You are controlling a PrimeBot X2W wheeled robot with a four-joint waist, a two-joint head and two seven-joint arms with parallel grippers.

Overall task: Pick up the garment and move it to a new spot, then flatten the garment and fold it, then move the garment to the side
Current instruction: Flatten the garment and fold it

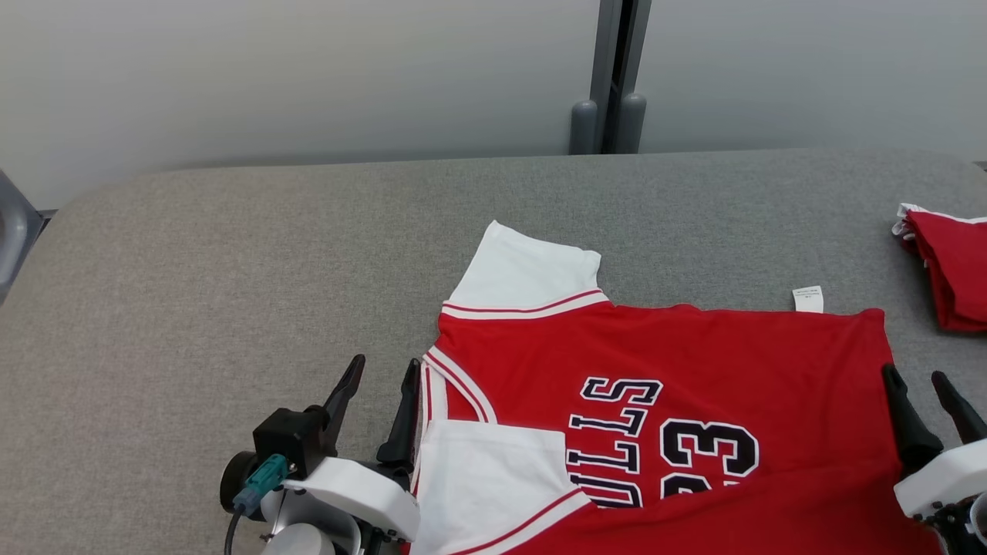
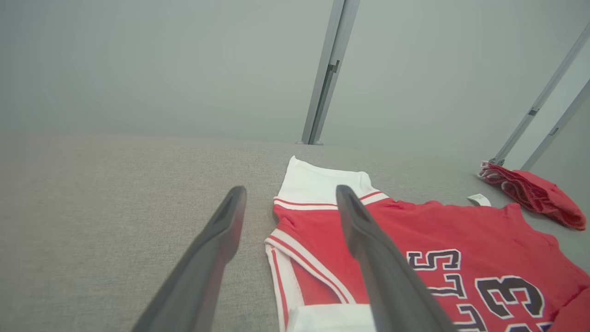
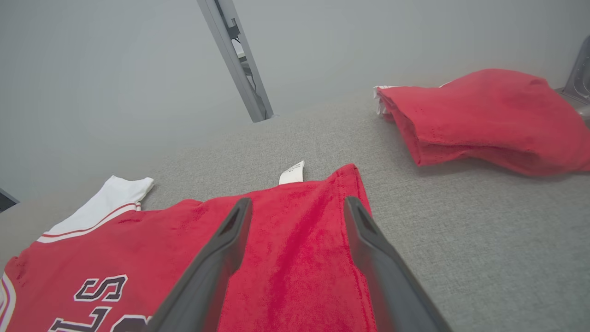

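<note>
Garment (image 1: 694,347): a soft red top with white sleeves (image 1: 524,270) and dark letters was laid flat on the near part of the table, between the two grippers.
Table (image 1: 231,270): a flat top with round corners was covered in rough grey cloth.
Left gripper (image 1: 385,362): the long dark fingers were spread wide and nothing was held; one finger was just beside the neck edge.
Right gripper (image 1: 915,374): the fingers were spread wide over the garment's right edge and nothing was held.
Tag (image 1: 808,298): a small white square was seen at the far edge.
Red pile (image 1: 952,266): folded cloth was left at the table's right side, apart from the garment.
</note>
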